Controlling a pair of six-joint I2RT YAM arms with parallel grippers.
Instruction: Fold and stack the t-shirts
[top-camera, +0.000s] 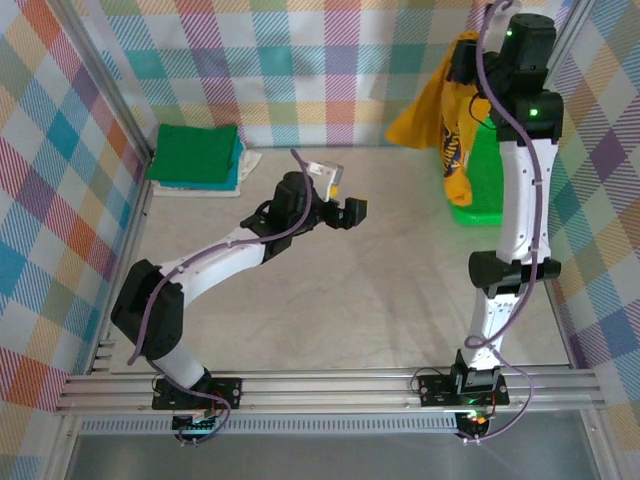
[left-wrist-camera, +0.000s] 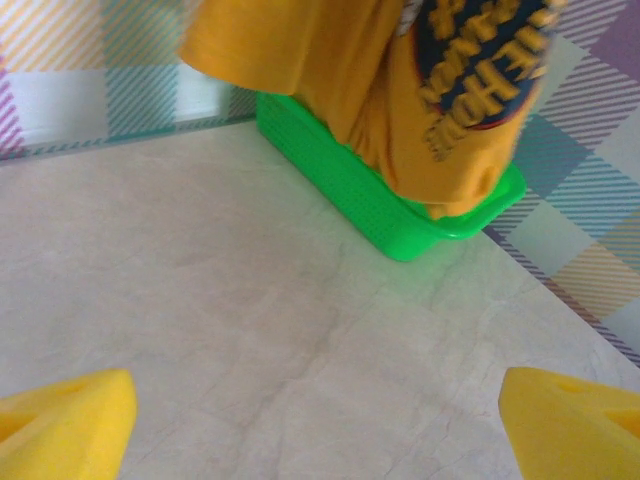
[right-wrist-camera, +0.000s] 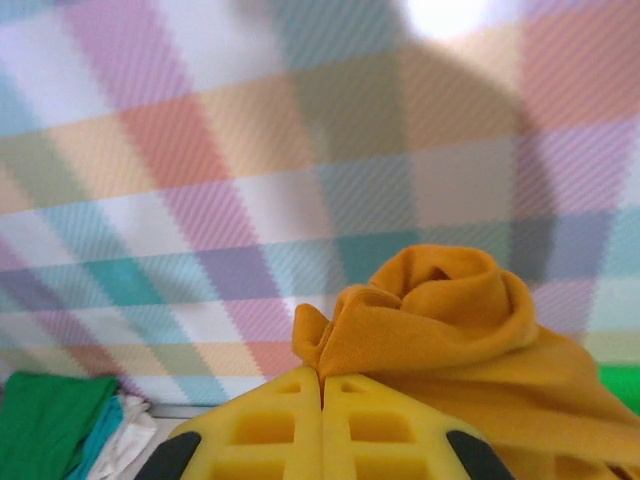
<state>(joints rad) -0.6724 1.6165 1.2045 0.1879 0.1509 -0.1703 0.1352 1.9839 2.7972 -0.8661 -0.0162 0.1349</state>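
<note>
mustard t-shirt (top-camera: 440, 115) hangs vertically from right gripper (right-wrist-camera: 321, 385) — lower end in green tray (left-wrist-camera: 350, 190)

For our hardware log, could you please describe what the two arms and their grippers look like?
The left arm and right arm have white tubular links, black joint housings and a purplish cable along each; green lights glow on the right arm. The left gripper and right gripper have yellow fingers.

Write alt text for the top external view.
The right gripper holds a mustard-yellow t-shirt hanging over a bright green tray at the far right of the table. The left gripper hovers open mid-table; folded dark-green, teal and white shirts are stacked far left.
</note>
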